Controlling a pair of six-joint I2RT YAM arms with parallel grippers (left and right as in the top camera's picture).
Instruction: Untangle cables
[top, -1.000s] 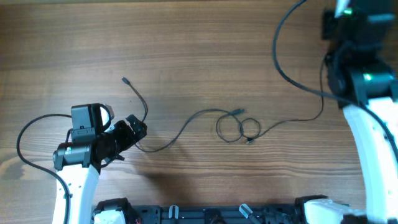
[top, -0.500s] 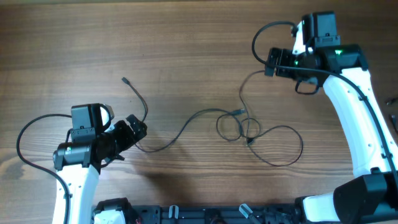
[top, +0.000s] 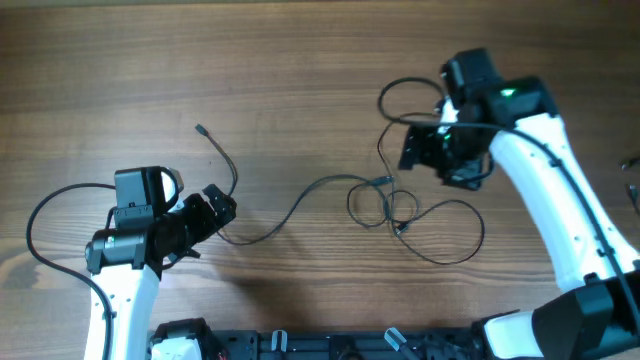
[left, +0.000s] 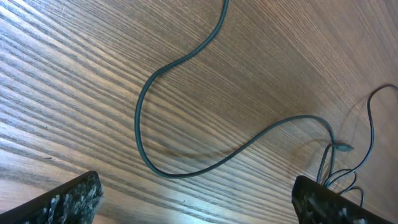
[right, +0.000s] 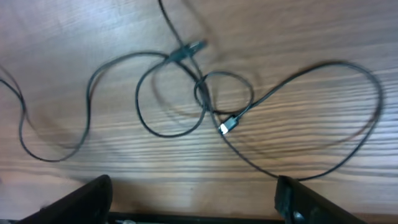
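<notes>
The cables (top: 300, 203) are thin black wire lying across the middle of the wooden table. One plug end (top: 200, 129) lies at the far left. Small loops bunch in a knot (top: 388, 208), and a wide loop (top: 483, 232) spreads to its right. My left gripper (top: 216, 208) rests open by the wire's left bend. In the left wrist view the wire (left: 138, 118) curves ahead of the open left gripper (left: 196, 205). My right gripper (top: 415, 150) hovers just beyond the knot. In its own view the knot (right: 204, 93) and a plug (right: 227, 127) lie ahead of the open, empty right gripper (right: 193, 205).
A thicker black camera cable (top: 400, 95) arcs off the right arm above the knot, and another (top: 40, 215) loops left of the left arm. The robot base rail (top: 330, 345) runs along the near edge. Bare wood table (top: 300, 60) lies beyond.
The right gripper has opened and let go of the wire, which now lies as a wide loop on the table. The right arm swung in from the far right towards the knot. The left arm stayed still.
</notes>
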